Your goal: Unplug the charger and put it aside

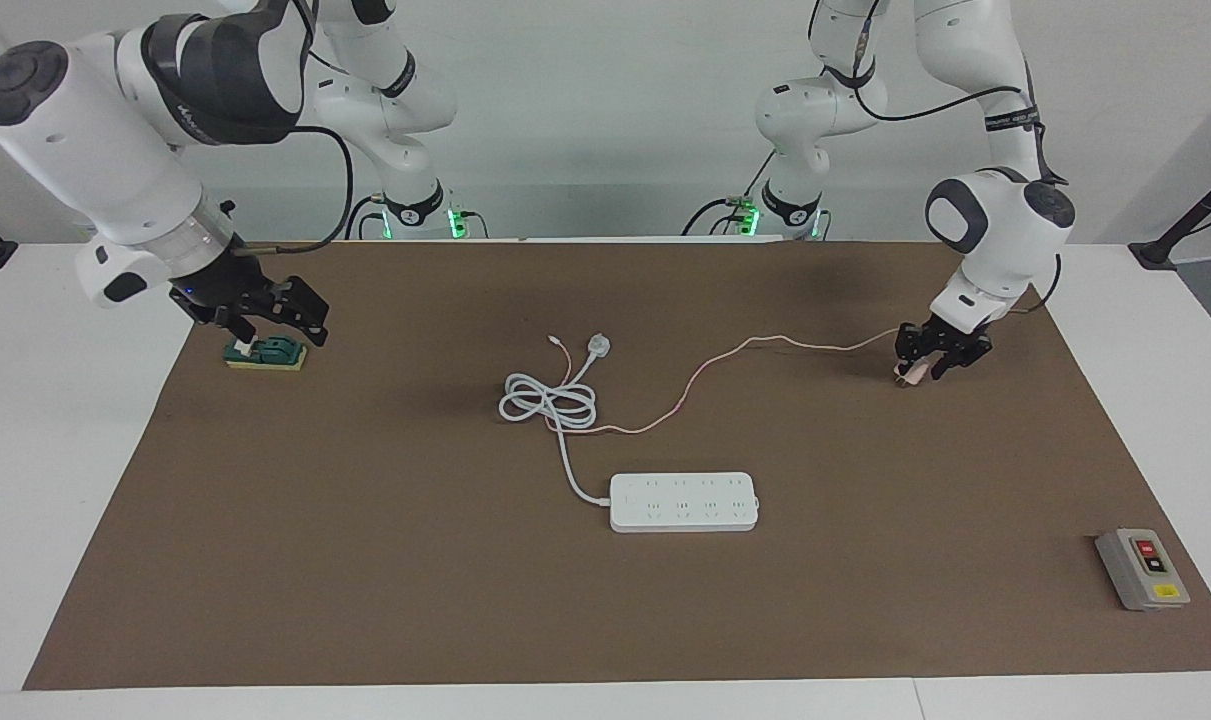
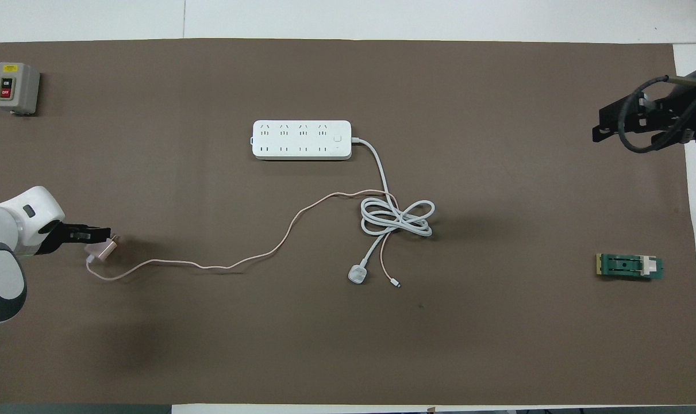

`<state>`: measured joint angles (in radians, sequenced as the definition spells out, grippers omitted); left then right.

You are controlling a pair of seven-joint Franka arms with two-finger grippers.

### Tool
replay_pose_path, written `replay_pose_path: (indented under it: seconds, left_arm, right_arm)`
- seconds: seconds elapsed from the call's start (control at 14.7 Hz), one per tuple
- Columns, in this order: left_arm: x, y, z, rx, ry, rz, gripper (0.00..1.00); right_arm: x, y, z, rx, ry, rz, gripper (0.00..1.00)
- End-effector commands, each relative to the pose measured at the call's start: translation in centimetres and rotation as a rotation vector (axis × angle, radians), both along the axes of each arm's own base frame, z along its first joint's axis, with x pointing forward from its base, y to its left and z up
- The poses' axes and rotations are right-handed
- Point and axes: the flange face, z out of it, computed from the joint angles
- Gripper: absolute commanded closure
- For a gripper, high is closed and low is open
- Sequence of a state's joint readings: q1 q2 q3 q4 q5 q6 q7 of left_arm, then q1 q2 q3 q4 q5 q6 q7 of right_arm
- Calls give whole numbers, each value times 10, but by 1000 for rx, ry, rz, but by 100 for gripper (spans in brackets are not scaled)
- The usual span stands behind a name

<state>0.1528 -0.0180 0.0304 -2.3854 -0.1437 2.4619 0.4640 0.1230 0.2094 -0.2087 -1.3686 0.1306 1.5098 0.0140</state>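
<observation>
Resting on the mat (image 1: pixel 365 560) well apart from the strip (image 1: pixel 684 501), the charger (image 2: pixel 102 249) lay just off the left gripper (image 1: pixel 929 364), whose fingers were partly open, though whether they were moving could not be told, while the right gripper (image 1: pixel 265 325), spread, waited over a green block (image 1: pixel 265 355).

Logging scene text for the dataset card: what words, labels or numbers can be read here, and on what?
"ON": top button of the grey switch box, overhead view.
"OFF": its red button, just readable.
Yellow label on the same box: too small to read.
Lettering on the right arm's dark band: blurred, unreadable.
Band on the left arm: unreadable.
Power strip: socket marks only, no readable text.
</observation>
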Motion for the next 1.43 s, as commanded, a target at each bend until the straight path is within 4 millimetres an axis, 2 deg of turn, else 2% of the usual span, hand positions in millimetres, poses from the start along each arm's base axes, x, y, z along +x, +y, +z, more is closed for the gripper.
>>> replay_pose_path:
  seconds: [0.0, 0.14, 0.34, 0.54, 0.68, 0.75, 1.02, 1.16, 1.36]
  left_arm:
    - [21, 24, 11, 25, -54, 50, 0]
    - [39, 39, 29, 44, -86, 57, 0]
    - [62, 33, 60, 48, -124, 37, 0]
    - [81, 31, 102, 37, -113, 60, 0]
    - [87, 30, 130, 59, -74, 92, 0]
    - [91, 22, 142, 80, -60, 108, 0]
    - [88, 2, 196, 118, 11, 150, 0]
    - [84, -1, 231, 111, 17, 205, 0]
    - [66, -19, 262, 109, 50, 210, 0]
  right_arm:
    - [-25, -22, 24, -25, -22, 89, 0]
    - [-38, -39, 40, -25, -26, 89, 0]
    - [-62, -43, 54, -48, -28, 117, 0]
    - [-88, -42, 55, -49, -17, 133, 0]
    - [-95, -40, 47, -54, 7, 133, 0]
    - [-95, -38, 47, -60, 8, 138, 0]
    - [-90, -27, 50, -144, 2, 172, 0]
    - [-89, -27, 52, -149, 7, 174, 0]
    - [-94, -28, 49, -142, 54, 172, 0]
